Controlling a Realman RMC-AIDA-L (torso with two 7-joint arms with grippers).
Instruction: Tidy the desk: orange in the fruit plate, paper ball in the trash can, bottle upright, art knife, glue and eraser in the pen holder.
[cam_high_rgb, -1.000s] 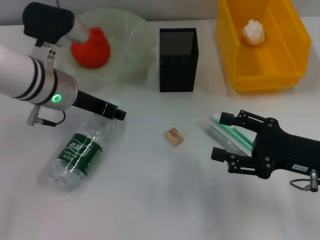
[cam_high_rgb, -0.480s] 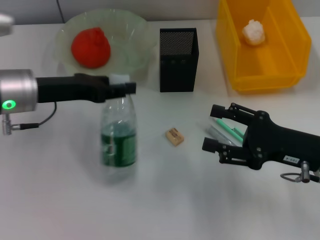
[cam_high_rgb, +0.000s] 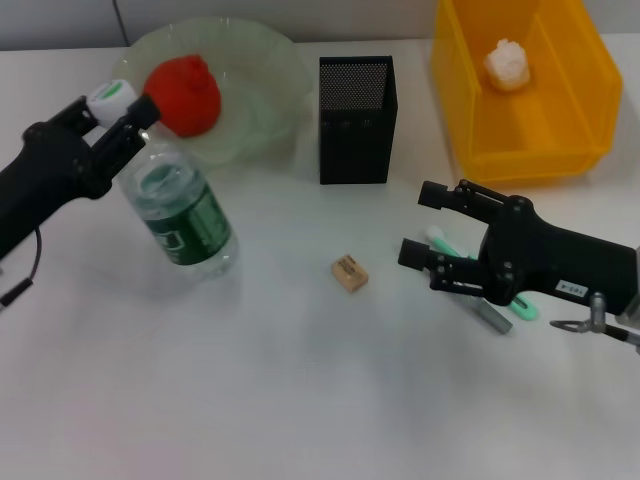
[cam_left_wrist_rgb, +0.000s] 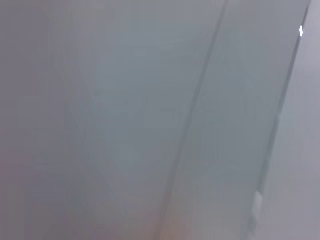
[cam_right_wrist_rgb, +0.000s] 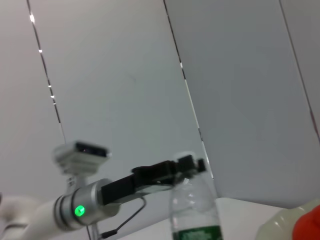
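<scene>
I see the bottle (cam_high_rgb: 178, 215) held above the white desk (cam_high_rgb: 300, 400), just in front of the fruit plate (cam_high_rgb: 262, 90). It is clear plastic with a white cap (cam_high_rgb: 111, 96) and a green label (cam_high_rgb: 188, 226); the label carries white print, but I cannot read it from the head camera. In the right wrist view the same bottle (cam_right_wrist_rgb: 195, 210) is upright with the green band showing at the lower edge, its writing also illegible.

My left gripper (cam_high_rgb: 112, 128) is at the bottle's neck, one black finger on each side just below the cap, clenched on it. The left wrist camera gives me only a plain grey wall panel.

The orange (cam_high_rgb: 183, 94) sits in the pale green fruit plate, right behind the cap. The black mesh pen holder (cam_high_rgb: 356, 120) stands beside the plate, and the yellow trash can (cam_high_rgb: 525, 95) further to the right holds the paper ball (cam_high_rgb: 506, 64).

The eraser (cam_high_rgb: 349, 273), a small tan block with a dark mark I cannot read, lies alone on the desk between bottle and right gripper (cam_high_rgb: 422, 225). That gripper hovers low, its fingers spread apart over the green art knife (cam_high_rgb: 522, 307) and the grey glue (cam_high_rgb: 494, 317) stick, which lie partly hidden beneath it.
</scene>
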